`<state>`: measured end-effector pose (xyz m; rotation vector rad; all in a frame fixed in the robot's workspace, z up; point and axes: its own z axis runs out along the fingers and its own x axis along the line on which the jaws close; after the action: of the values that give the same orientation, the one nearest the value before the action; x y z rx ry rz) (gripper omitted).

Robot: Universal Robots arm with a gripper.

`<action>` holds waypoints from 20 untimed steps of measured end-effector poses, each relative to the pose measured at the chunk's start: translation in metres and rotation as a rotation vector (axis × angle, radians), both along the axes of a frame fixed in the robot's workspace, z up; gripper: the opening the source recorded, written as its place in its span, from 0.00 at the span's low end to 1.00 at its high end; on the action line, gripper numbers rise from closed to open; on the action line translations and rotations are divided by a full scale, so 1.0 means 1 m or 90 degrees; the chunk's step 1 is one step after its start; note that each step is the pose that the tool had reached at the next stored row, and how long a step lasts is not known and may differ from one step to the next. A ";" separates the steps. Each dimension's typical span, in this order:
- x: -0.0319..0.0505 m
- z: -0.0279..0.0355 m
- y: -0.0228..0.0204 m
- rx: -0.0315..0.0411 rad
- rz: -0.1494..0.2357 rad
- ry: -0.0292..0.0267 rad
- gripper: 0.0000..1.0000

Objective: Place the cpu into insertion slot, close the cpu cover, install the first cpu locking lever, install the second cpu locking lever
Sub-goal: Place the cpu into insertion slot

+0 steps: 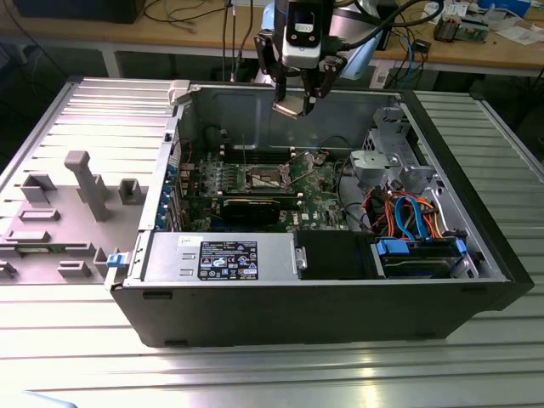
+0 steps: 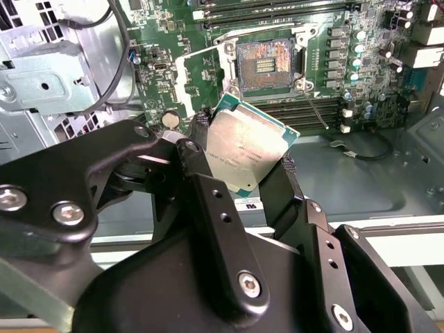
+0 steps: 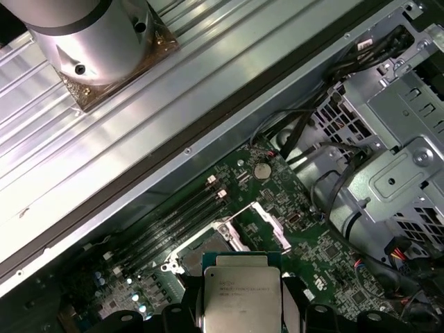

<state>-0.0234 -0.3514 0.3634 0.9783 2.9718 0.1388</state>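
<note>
Cpu (image 2: 243, 139) is up in the air, clamped by its edges between the two black fingers (image 2: 200, 156) of the gripper (image 1: 293, 100). Its silvery top shows in both wrist views. The gripper hangs high over the open computer case (image 1: 340, 306), well apart from the green motherboard (image 1: 323, 183) below. In the exterior view the chip looks tilted rather than level.

Down on the board, the insertion slot (image 2: 267, 62) lies bare, its dark contact field exposed inside the silver rim. The cpu cover (image 2: 182, 80) stands flipped open just beside the slot. Long memory slots (image 2: 305, 107) run alongside.

A power supply (image 1: 221, 257) sits along the near wall of the case. A silver drive cage (image 1: 387, 161) and orange and blue cables (image 1: 408, 212) are at the exterior view's right. Outside the case, at the exterior view's left, a grey fixture (image 1: 85, 183) rests on the ribbed table (image 1: 255, 374).
</note>
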 end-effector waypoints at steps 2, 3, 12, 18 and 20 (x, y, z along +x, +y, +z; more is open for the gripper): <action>0.0000 0.0000 0.0000 0.0000 0.000 0.0000 0.54; 0.0000 0.0000 0.0000 0.0000 0.000 0.0000 0.54; 0.0000 0.0000 0.0000 -0.0001 -0.006 0.0000 0.54; 0.0000 -0.0002 0.0000 -0.0005 -0.030 0.0000 0.54; 0.0000 -0.0001 0.0000 -0.0006 -0.031 0.0000 0.54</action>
<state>-0.0234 -0.3514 0.3633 1.0501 2.9446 0.1370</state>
